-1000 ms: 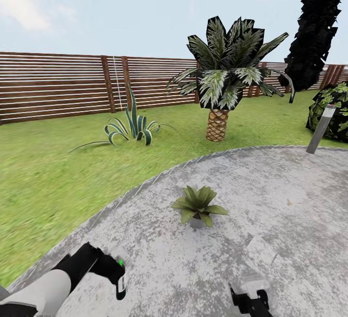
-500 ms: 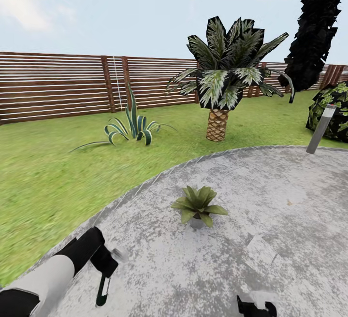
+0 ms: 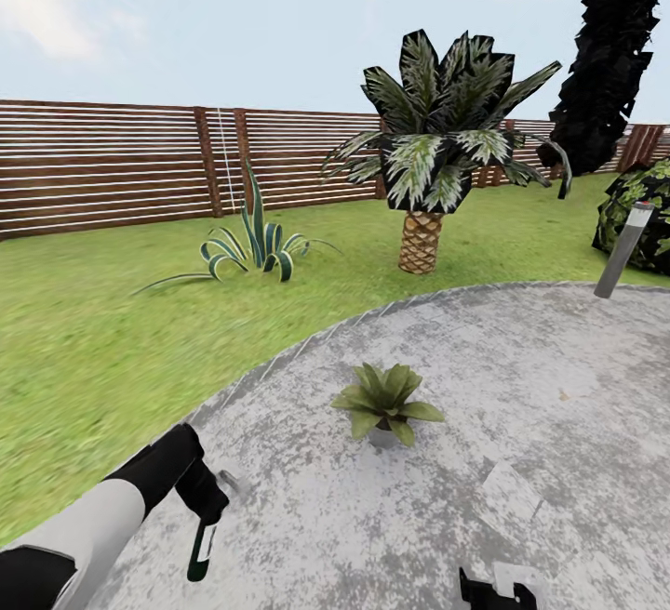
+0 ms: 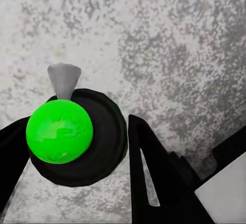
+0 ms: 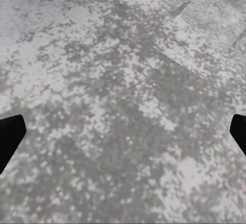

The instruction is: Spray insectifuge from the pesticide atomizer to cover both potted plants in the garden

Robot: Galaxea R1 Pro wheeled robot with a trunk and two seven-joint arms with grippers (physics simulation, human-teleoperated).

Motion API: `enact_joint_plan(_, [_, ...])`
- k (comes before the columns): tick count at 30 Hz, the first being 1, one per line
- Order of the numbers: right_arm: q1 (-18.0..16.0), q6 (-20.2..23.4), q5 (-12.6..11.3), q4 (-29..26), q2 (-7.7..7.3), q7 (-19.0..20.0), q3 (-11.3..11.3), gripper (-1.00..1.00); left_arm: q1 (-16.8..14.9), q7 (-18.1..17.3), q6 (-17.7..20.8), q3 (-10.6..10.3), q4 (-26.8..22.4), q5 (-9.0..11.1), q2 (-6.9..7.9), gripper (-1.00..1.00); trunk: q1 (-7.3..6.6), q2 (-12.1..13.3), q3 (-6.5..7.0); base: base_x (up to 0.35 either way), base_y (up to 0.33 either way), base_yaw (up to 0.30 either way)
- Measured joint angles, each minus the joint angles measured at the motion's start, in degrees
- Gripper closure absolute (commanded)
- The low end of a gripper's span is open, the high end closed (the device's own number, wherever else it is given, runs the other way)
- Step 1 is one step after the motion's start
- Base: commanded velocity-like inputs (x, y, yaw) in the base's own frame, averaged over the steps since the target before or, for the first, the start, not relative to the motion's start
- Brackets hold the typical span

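One potted plant, a low rosette of speckled green leaves in a tiny grey pot, stands on the round grey patio ahead of me. My left gripper hangs low at the left, shut on the pesticide atomizer, which points forward over the paving. In the left wrist view the atomizer shows a bright green ball on a round black body with a grey nozzle, between the black fingers. My right gripper sits at the bottom edge. Its fingertips stand far apart over bare paving, open and empty.
Green lawn borders the patio on the left. Behind it are a striped agave, a palm with a scaly trunk and a brown slatted fence. A grey bollard and a dark bush stand at the right.
My left arm has lifted a little and drawn slightly left. The right gripper has sunk lower in view. The camera shifted a little.
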Motion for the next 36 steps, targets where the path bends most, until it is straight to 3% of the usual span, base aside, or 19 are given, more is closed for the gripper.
enact_joint_plan(23, [0.01, 0.01, 0.00, 0.02, 0.19, -0.03, 0.06, -1.00, 0.53, 0.34, -0.05, -0.15, -0.01, -0.62, 0.23, 1.00, 0.01, 0.00, 0.00, 0.262, 0.230, -0.008])
enact_joint_plan(28, [0.01, 0.00, -0.01, 0.02, 0.10, -0.08, 0.04, -1.00, 0.44, 0.36, -0.06, -0.05, -0.06, -0.61, -0.16, 1.00, 0.00, 0.00, -0.07, 0.305, 0.115, -0.168])
enact_joint_plan(36, [0.00, -0.01, -0.09, -0.05, 0.10, -0.10, 0.03, -1.00, 0.20, 0.36, -0.08, -0.04, -0.10, -0.81, -0.75, 1.00, 0.03, 0.00, -0.28, 0.033, 0.010, -0.150])
